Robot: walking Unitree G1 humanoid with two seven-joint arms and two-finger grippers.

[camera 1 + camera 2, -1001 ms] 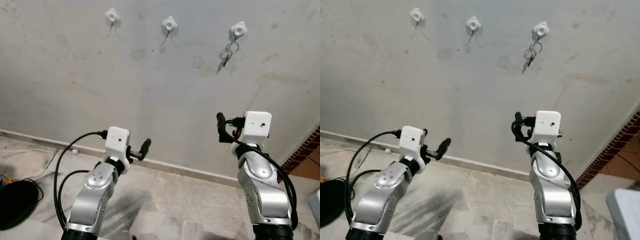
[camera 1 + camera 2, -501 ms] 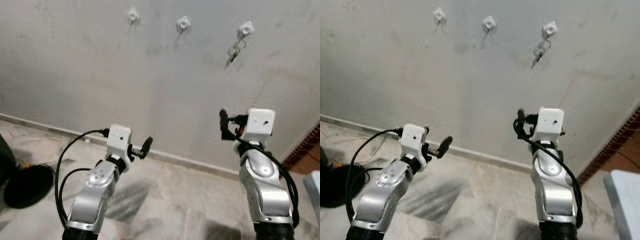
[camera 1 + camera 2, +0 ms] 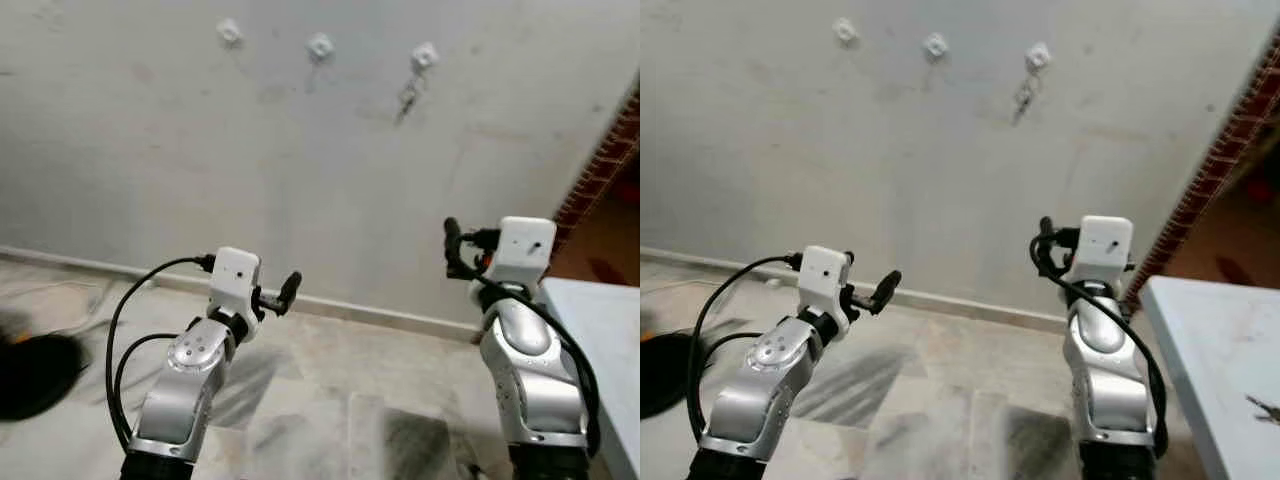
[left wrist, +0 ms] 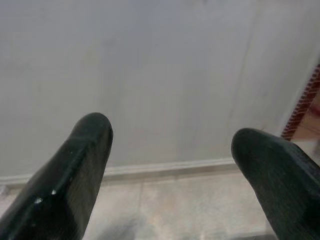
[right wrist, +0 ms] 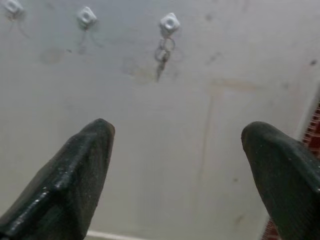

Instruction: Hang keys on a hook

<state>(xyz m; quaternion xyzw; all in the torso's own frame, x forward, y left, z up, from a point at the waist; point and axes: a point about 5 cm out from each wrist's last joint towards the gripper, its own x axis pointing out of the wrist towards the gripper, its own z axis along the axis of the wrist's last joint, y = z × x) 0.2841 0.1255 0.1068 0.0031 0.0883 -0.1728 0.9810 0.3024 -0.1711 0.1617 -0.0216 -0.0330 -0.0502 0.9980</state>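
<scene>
Both grippers, left (image 4: 170,150) and right (image 5: 177,150), spread their fingers wide, holding nothing.

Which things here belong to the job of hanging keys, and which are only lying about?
For the job:
- keys hanging on the right hook
- middle hook, bare
- left hook, bare
- left pincer and right pincer, both open, holding nothing

Lying about:
- dark object on the floor
- pale table with a small item, perhaps keys

Left gripper (image 4: 170,165) and right gripper (image 5: 177,165) raised forward, fingers spread apart
</scene>
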